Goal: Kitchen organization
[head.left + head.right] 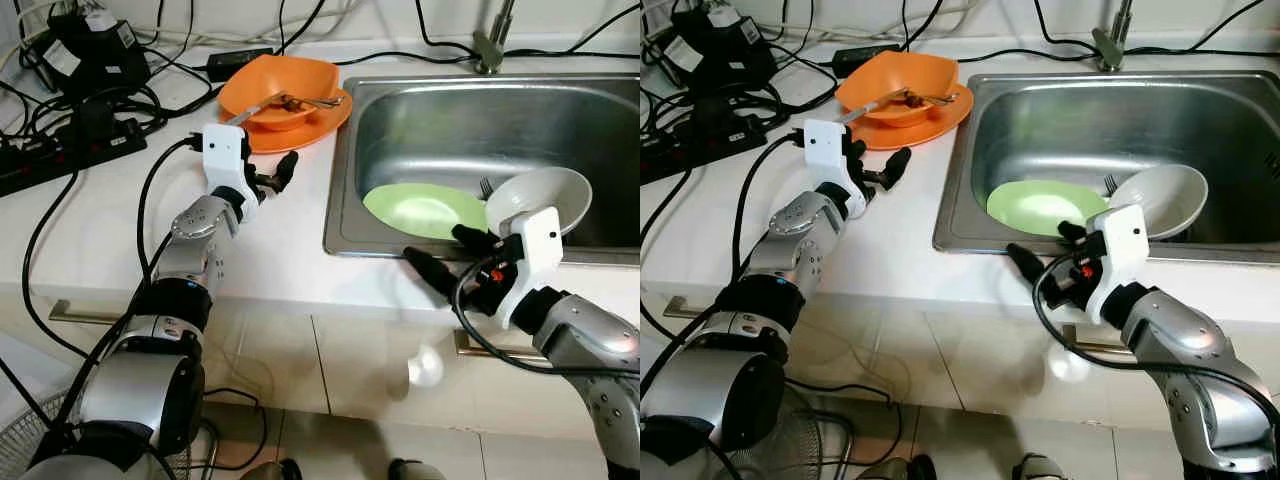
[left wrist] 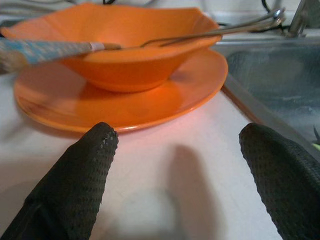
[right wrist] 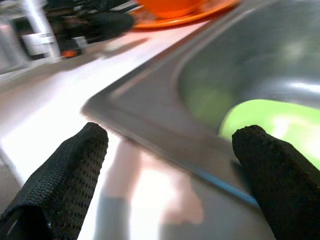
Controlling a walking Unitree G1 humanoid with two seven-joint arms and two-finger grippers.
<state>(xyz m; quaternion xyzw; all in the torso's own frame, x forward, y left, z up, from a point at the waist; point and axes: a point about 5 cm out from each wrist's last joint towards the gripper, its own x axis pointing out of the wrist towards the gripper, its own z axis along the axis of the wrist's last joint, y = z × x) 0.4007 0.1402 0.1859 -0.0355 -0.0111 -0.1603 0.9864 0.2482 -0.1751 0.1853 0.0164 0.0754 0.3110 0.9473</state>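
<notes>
Orange bowl (image 1: 283, 92): stacked on an orange plate (image 1: 315, 125) on the counter (image 1: 90, 225), cutlery laid inside.
Left gripper (image 1: 272, 175): held just short of the plate – fingers spread wide.
Sink (image 1: 420, 115): green plate (image 1: 420, 208) and white bowl (image 1: 540, 195) inside.
Right gripper (image 1: 445, 255): spread wide (at the sink's front rim).

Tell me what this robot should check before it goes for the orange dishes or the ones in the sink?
1. Left gripper open: ok, fingers spread wide in its wrist view.
2. Left gripper lined up with the orange plate: ok, just short of its rim, not touching.
3. Orange bowl steady on the plate: ok, though cutlery lies loose in it.
4. Right gripper open: ok.
5. Right gripper clear of the sink: ok, it hangs at the front rim.
6. Green plate free to lift: cannot tell; the white bowl sits right beside it.
</notes>
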